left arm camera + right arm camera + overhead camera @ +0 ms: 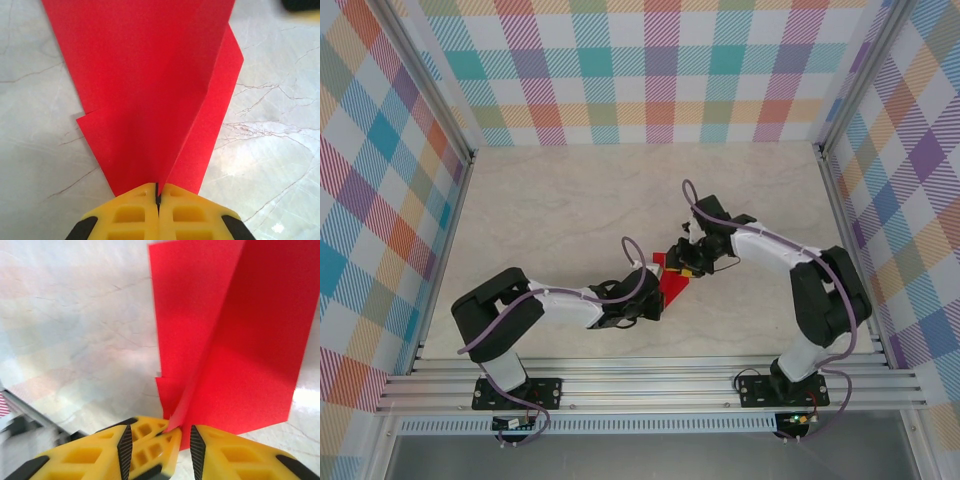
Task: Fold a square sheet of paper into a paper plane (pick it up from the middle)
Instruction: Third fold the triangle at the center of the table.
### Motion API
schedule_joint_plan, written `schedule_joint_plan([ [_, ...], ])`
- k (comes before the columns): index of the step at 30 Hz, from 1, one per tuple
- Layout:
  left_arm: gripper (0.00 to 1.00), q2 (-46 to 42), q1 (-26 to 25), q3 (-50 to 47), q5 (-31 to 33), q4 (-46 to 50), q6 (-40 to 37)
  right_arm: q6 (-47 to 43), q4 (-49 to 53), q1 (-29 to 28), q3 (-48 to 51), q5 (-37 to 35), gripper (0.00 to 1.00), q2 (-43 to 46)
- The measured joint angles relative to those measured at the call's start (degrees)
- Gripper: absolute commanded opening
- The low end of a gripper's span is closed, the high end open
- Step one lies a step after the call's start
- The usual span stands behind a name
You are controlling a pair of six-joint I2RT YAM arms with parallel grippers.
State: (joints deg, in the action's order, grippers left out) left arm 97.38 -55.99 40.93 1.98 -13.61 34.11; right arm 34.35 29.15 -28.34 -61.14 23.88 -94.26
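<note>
Yellow fingertips of the left gripper (158,192) pinch tight on the centre crease of the red paper plane (150,90), held over the marble table (280,150) near its middle. At the same end the right gripper (172,432) is over the fold, jaws narrowly apart. Folding looks nearly done; next, the right arm must stay at the paper and close again to go on folding.

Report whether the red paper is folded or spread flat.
Folded. The paper plane shows a centre crease running down into the shut left gripper, with layered flaps overlapping on either side.
</note>
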Motion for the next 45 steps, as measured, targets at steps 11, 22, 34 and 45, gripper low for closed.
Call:
schedule_joint_plan([
  [11,0.04,-0.90,3.34,-6.01,-6.99,-10.23,4.26,-0.13,-6.56,0.98,4.13,7.85,0.16,1.38],
  [22,0.04,-1.16,4.76,-8.41,-9.22,-14.08,7.61,1.51,-13.14,0.98,4.28,13.84,0.13,-6.97],
  [34,0.09,-1.16,4.87,-8.83,-9.42,-14.93,9.01,2.29,-16.74,0.98,4.17,16.79,0.13,-13.09],
  [45,0.19,-1.25,4.87,-8.70,-9.79,-14.91,9.51,2.23,-16.35,0.98,2.93,16.15,0.11,-16.26],
])
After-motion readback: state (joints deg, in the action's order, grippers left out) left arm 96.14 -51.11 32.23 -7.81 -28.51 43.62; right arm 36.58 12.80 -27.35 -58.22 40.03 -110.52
